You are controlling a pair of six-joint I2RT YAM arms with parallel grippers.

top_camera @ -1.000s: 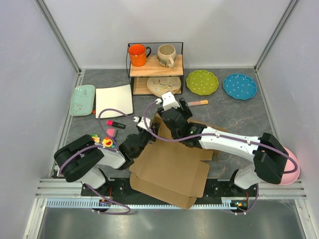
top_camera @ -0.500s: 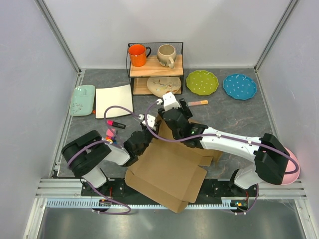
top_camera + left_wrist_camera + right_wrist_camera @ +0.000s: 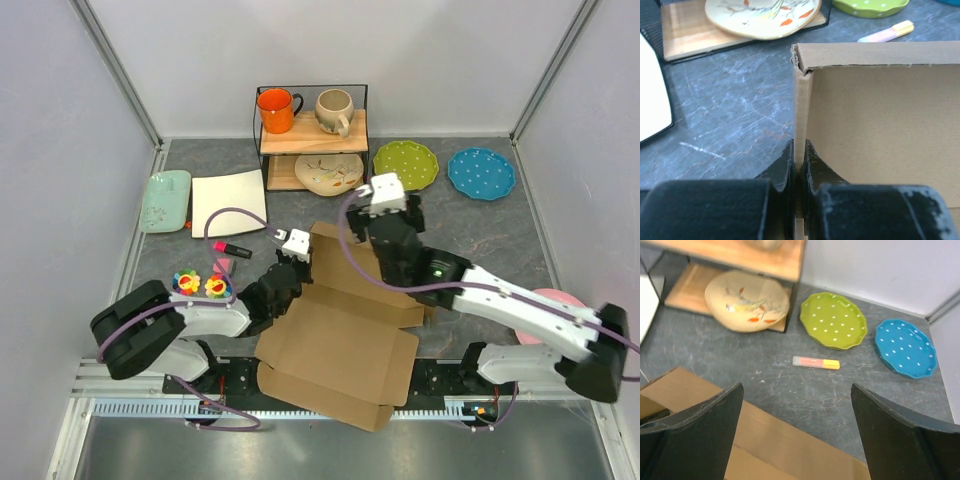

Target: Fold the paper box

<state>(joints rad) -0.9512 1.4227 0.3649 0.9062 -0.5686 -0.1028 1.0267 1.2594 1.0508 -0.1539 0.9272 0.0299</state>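
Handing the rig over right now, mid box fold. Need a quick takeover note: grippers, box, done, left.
Left gripper: shut on the paper box, pinching its upright left side wall below the far corner.
Right gripper: open, empty, hovering over the box's far edge.
Box: middle of the table, its near panel overhanging the front edge.
Done: far wall and left side wall stand and meet at a corner.
Left: the large near panels lie flat; remaining walls and lid not folded.
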